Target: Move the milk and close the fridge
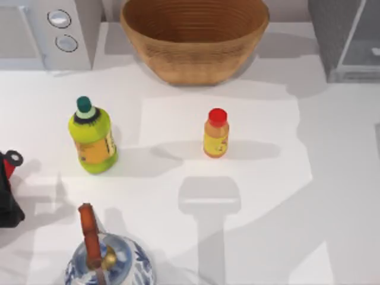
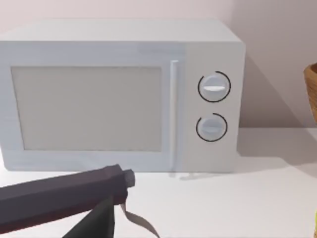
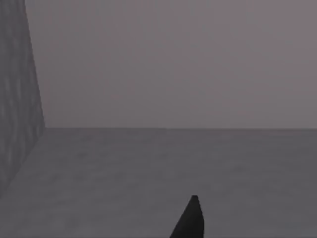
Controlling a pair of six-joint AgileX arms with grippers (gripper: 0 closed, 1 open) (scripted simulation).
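Observation:
The fridge (image 1: 331, 37) stands at the table's far right corner, with a textured grey side and a pale translucent door panel (image 1: 363, 41). The milk is out of view. My left arm (image 1: 7, 190) is parked at the table's left edge, and a dark part of my left gripper (image 2: 99, 187) points toward a microwave. In the right wrist view, a dark tip of my right gripper (image 3: 192, 219) hangs over a flat grey floor, with a textured grey wall (image 3: 15, 99) beside it and a plain grey wall behind.
A white microwave (image 1: 56, 29) with two round knobs is at the far left and a wicker basket (image 1: 193, 35) at the far middle. On the table stand a green bottle (image 1: 92, 139), an orange bottle with red cap (image 1: 215, 133) and a blue-white teapot (image 1: 107, 261).

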